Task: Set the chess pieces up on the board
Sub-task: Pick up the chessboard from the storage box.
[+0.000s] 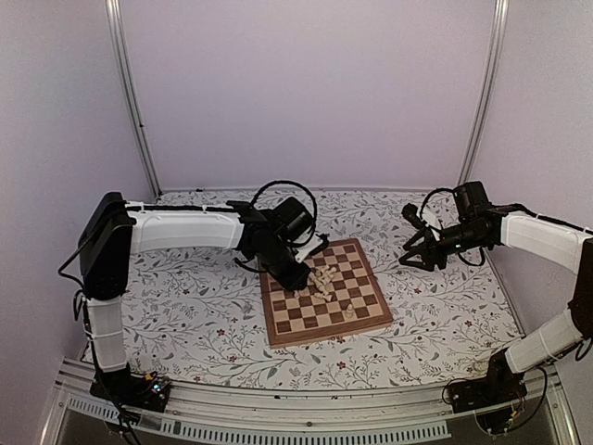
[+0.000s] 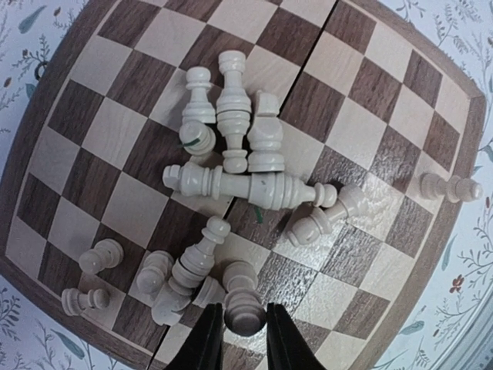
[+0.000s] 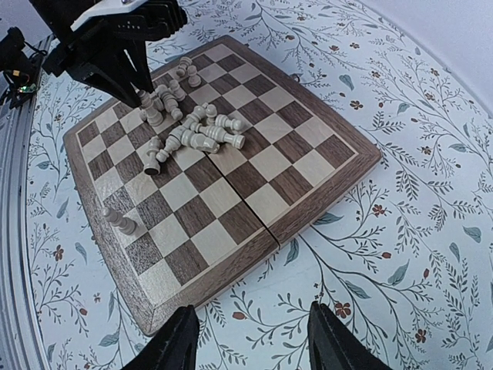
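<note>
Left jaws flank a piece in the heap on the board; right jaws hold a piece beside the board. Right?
Not quite. The right wrist view shows the right jaws open and empty over the tablecloth beside the board. The left jaws do flank a piece.

Floral tablecloth (image 1: 185, 306) under the board (image 1: 306, 317)
</note>
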Robot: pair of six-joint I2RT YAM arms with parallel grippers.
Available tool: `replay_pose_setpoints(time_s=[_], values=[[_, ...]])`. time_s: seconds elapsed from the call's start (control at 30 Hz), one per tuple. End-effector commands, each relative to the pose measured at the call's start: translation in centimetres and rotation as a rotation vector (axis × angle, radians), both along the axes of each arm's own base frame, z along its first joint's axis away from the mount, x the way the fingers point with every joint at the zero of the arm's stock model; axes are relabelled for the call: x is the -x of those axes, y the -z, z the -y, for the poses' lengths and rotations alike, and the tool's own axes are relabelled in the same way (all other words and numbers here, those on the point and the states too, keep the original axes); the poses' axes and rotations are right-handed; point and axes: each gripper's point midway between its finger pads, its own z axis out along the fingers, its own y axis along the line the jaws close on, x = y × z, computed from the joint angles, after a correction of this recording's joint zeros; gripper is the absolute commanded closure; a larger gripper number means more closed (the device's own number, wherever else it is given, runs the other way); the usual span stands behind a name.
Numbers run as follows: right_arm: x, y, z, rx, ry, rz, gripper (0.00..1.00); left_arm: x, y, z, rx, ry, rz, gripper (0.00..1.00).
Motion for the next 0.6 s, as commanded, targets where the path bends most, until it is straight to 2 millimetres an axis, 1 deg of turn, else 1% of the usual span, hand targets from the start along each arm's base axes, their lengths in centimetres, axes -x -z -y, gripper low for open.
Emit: replay_pose_setpoints(time_s=[0.0,0.07,0.13,0.33,0.47,0.57], values=[[0.2,-0.3,0.2,-0.002,-0.002,0.016,0.48,0.3,-1.1,1.4,0.032,0.023,0.020,0.84],[0.2,-0.2,0.2,-0.002,-0.001,0.015,0.48,0.4,-1.8,1.8,0.046,0.030,0.025,0.87],[0.2,-0.2,0.2,-0.001,-0.002,0.014,0.48,0.6,-2.8,2.2,0.070,0.038,0.034,0.88],[0.2,0.0,0.2,-0.001,-0.001,0.008,0.48,2.4,-5.9,3.5,0.143,0.076,0.043,0.91],[0.1,0.1,0.2,0.001,0.000,0.005,0.48,4.0,-6.5,3.7,0.157,0.103,0.019,0.92],[0.2,0.2,0.2,0.003,0.000,0.002,0.48,4.9,-6.0,3.5,0.141,0.115,0.000,0.93]])
